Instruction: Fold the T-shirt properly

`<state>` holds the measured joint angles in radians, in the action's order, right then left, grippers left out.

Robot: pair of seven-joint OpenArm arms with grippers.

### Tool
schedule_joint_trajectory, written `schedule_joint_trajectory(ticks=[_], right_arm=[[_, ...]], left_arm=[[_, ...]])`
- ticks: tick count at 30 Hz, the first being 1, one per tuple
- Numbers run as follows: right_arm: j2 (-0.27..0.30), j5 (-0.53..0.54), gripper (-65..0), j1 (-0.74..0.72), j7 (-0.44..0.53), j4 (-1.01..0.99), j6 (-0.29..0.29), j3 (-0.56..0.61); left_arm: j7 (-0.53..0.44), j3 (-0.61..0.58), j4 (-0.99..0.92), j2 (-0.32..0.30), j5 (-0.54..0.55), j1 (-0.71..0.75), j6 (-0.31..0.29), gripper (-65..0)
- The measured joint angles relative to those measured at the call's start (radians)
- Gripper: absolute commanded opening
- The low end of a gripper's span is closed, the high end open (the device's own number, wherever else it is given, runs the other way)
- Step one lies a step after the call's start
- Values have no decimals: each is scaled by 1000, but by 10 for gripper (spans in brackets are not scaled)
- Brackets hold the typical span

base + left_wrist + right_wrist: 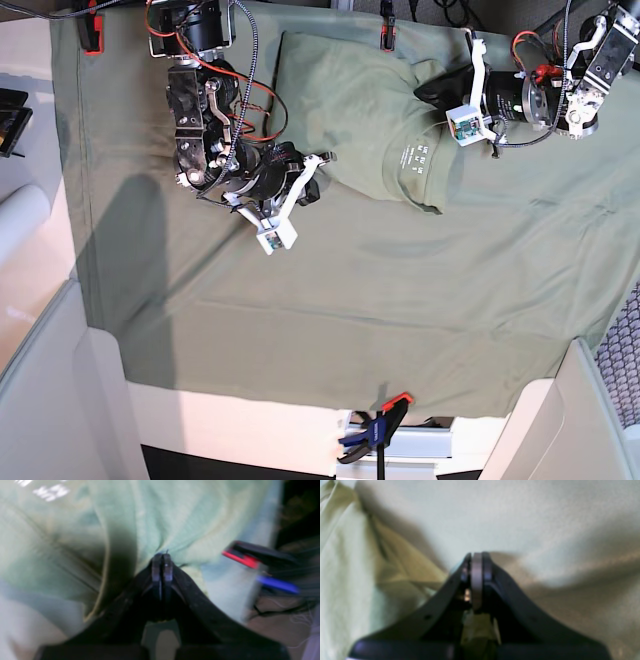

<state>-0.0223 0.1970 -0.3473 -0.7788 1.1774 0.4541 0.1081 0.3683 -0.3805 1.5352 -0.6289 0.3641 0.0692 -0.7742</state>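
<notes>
base view: rumpled cotton t-shirt (350, 100) (part-folded)

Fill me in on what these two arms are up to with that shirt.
Two robot arms are working on a pale green T-shirt lying on a grey-green tablecloth clamped over the table. The left gripper is shut on the shirt's fabric near its far right corner in the base view. The right gripper is also shut, at the shirt's left edge; cloth seems pinched between its tips, though the blur leaves that uncertain. The shirt already looks partly folded, its collar label facing up.
</notes>
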Motion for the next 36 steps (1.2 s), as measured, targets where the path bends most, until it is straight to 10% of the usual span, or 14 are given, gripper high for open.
schedule_joint_trajectory(ticks=[20,36], right_arm=[[4,100,-650,138,-12,134,-1,5],[-78,78,-650,348,-48,358,-2,41]], left_arm=[[-122,-220,-389,43,-118,-428,62,-650],[-175,-242,-396,69,-179,-452,71,-650]])
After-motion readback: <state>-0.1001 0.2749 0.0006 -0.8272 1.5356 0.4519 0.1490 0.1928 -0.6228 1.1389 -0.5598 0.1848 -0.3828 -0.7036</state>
